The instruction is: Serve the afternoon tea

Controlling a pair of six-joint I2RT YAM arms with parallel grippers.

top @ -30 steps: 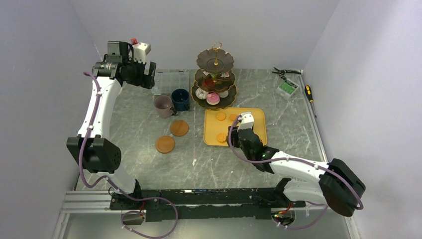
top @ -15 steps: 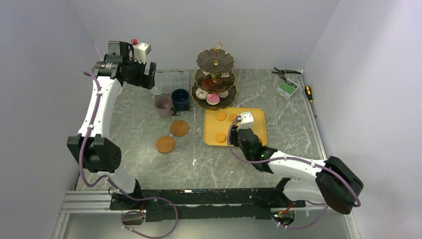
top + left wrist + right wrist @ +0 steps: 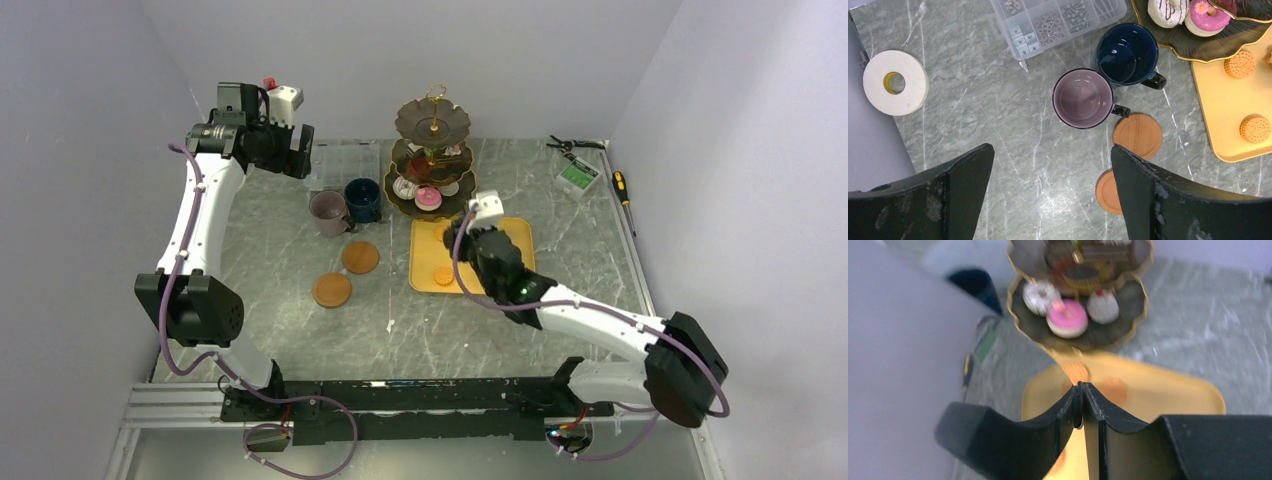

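Two wrist views | left gripper (image 3: 1050, 152) fingers wide apart, mauve mug (image 3: 1083, 98) ahead, tape roll (image 3: 895, 82) beyond left finger, unseen overhead | right gripper (image 3: 1081, 390) tips together, pink donut (image 3: 1067, 318) ahead

Both arms (image 3: 205, 215) have white links (image 3: 600, 325) and black joints (image 3: 195, 310) (purple cables (image 3: 455, 262) run alongside).

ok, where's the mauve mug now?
Top view, left of centre: the mauve mug stands upright beside the navy mug, with a brown coaster just nearside of it.
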